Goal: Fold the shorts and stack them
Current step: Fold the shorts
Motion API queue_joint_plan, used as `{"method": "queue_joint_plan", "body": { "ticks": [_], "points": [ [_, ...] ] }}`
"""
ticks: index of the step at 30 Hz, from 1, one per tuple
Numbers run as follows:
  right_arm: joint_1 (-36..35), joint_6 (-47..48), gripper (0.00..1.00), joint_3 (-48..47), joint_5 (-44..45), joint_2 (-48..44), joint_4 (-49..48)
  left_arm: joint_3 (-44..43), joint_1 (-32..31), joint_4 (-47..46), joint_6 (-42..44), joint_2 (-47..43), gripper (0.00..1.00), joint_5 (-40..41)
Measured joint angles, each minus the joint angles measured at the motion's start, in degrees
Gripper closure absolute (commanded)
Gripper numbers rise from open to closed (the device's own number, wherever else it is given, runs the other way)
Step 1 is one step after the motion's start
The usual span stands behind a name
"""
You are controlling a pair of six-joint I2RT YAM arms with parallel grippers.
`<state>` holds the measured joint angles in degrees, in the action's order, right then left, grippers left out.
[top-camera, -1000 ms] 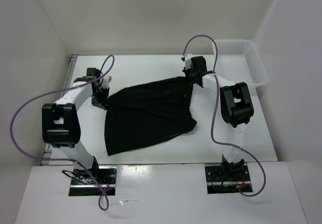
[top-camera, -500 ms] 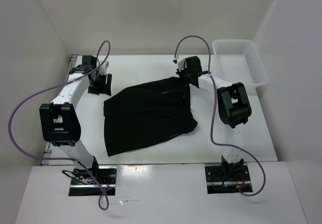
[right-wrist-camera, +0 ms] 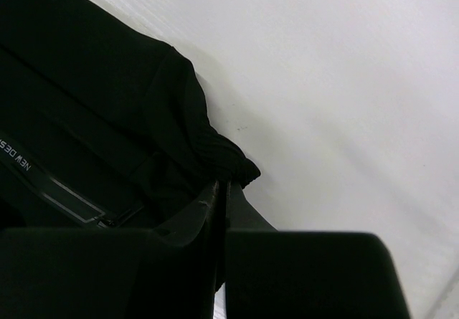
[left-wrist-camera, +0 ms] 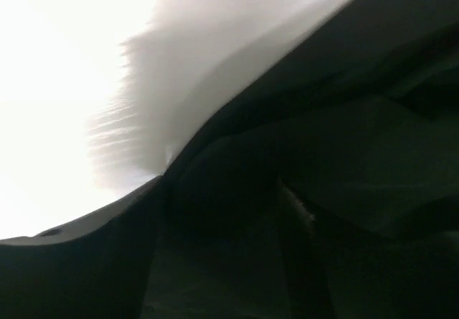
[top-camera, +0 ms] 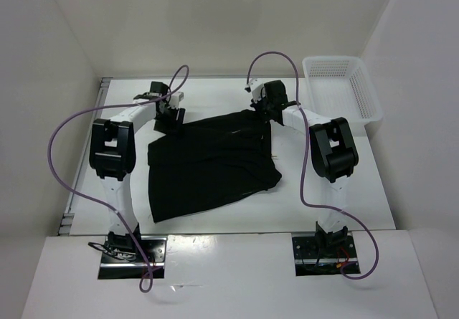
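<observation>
The black shorts (top-camera: 211, 158) lie spread on the white table, mid-table. My right gripper (top-camera: 263, 112) is at their far right corner. In the right wrist view its jaws (right-wrist-camera: 224, 197) are shut on a bunched edge of the shorts (right-wrist-camera: 93, 118), which bear a small pale label. My left gripper (top-camera: 171, 121) sits at the far left edge of the shorts. The left wrist view is dark and blurred: its fingers stand apart, with the gripper (left-wrist-camera: 229, 247) over the dark cloth (left-wrist-camera: 373, 154).
A white mesh basket (top-camera: 370, 98) stands at the far right of the table. White walls close in the back and both sides. Purple cables loop above both arms.
The left gripper has let go of the shorts' left corner, swung out left, then come back in to their far left edge. The shorts now lie flatter. The right gripper has barely moved.
</observation>
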<state>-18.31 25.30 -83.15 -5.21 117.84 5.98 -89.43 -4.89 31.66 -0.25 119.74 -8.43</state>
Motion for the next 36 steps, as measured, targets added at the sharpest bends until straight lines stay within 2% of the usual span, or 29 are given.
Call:
{"method": "queue_joint_plan", "body": {
  "ticks": [1, 3, 5, 9, 15, 17, 19, 22, 24, 25, 28, 31, 32, 33, 36],
  "points": [
    [0.0, 0.1, 1.00, 0.0, 0.0, 0.0, 0.0, -0.1, -0.5, -0.2, 0.0, 0.1, 0.52, 0.1],
    [-0.1, 0.2, 1.00, 0.2, 0.0, -0.1, 0.0, 0.2, -1.2, -0.2, 0.0, 0.3, 0.75, 0.3],
    [-0.1, 0.4, 1.00, 0.5, 0.0, -0.1, 0.1, 0.7, -1.7, -0.6, 0.1, 0.3, 0.90, 0.9],
    [-0.1, 0.8, 1.00, 0.9, 0.0, -0.2, 0.1, 2.2, -1.7, -2.6, 0.0, -1.2, 0.90, 3.5],
    [-0.1, 1.2, 1.00, 1.1, -0.2, -0.2, 0.2, 10.4, -2.2, -7.8, 0.0, -12.1, 0.83, 11.5],
    [-0.1, 1.3, 1.00, 1.1, -0.3, -0.2, 0.2, 15.1, -2.9, -10.1, 0.0, -17.6, 0.77, 14.2],
    [-0.2, 1.5, 1.00, 1.1, -0.4, -0.2, 0.2, 21.9, -4.8, -11.7, 0.1, -23.7, 0.76, 15.6],
    [-0.3, 1.6, 1.00, 1.1, -0.7, -0.4, 0.3, 32.0, -9.4, -8.4, 0.1, -31.6, 0.76, 14.6],
    [-0.5, 1.8, 1.00, 1.2, -1.0, -0.6, 0.3, 35.3, -12.0, -3.8, 0.1, -33.7, 0.74, 11.6],
    [-0.5, 1.9, 1.00, 1.2, -1.1, -0.7, 0.3, 36.2, -12.8, -1.7, 0.1, -34.1, 0.66, 10.4],
    [-0.6, 2.1, 1.00, 1.2, -1.3, -1.0, 0.2, 36.6, -12.7, 0.2, 0.2, -34.0, 0.59, 9.5],
    [-0.6, 2.3, 1.00, 1.6, -1.6, -1.0, 0.2, 33.0, -10.4, -0.1, 0.2, -32.4, 0.52, 9.5],
    [-0.6, 2.3, 1.00, 1.8, -1.7, -1.0, 0.2, 30.4, -9.3, -0.9, 0.1, -30.9, 0.46, 9.4],
    [-0.6, 2.3, 1.00, 1.9, -1.7, -1.0, 0.2, 28.6, -8.6, -2.5, 0.3, -29.8, 0.36, 9.2],
    [-0.6, 2.5, 1.00, 2.3, -1.8, -1.0, 0.2, 25.0, -6.1, -8.2, 0.1, -27.2, 0.32, 8.3]
  ]
}}
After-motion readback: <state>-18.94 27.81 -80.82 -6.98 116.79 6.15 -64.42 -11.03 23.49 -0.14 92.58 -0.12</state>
